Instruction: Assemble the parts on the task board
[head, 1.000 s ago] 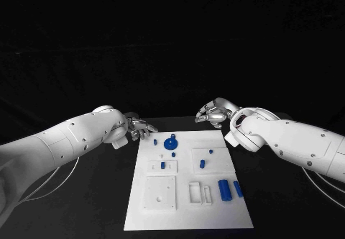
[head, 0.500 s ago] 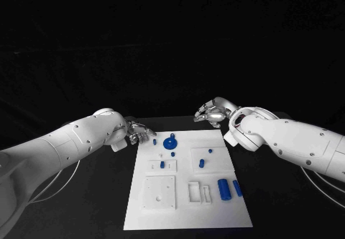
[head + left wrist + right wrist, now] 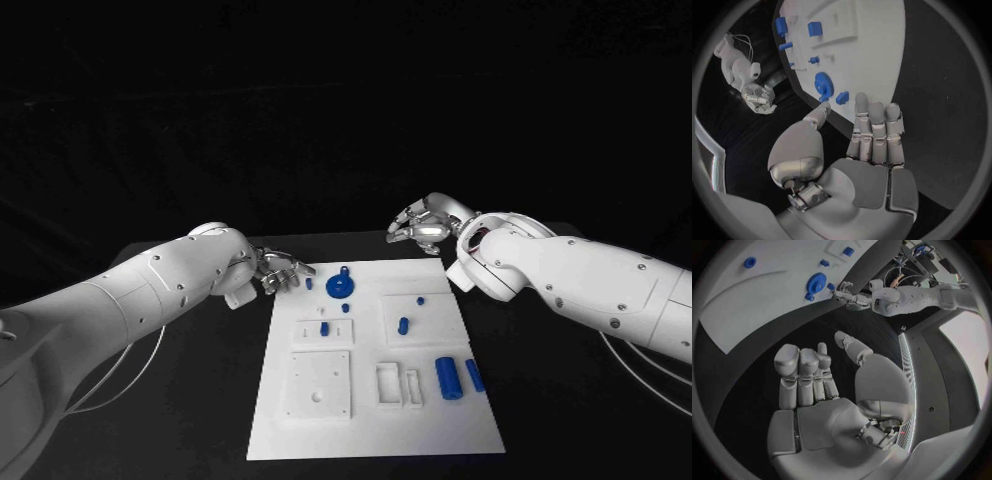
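On the black table (image 3: 173,400) lies the task board (image 3: 368,420), blue parts on it, gear (image 3: 340,289) near its far edge. Left hand (image 3: 274,270) beside that corner, fingers apart, empty. Right hand (image 3: 418,228) beyond far edge, fingers spread, empty.

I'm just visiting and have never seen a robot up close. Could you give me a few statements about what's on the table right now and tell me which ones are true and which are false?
1. The left hand is holding a blue part. False: it holds nothing, its fingers apart beside the far left corner of the task board.
2. The right hand is empty. True.
3. A blue gear sits near the board's far edge. True.
4. Two blue cylinders lie side by side on the board's near right part. True.
5. The board is black on a white table. False: the board is white and the table is black.
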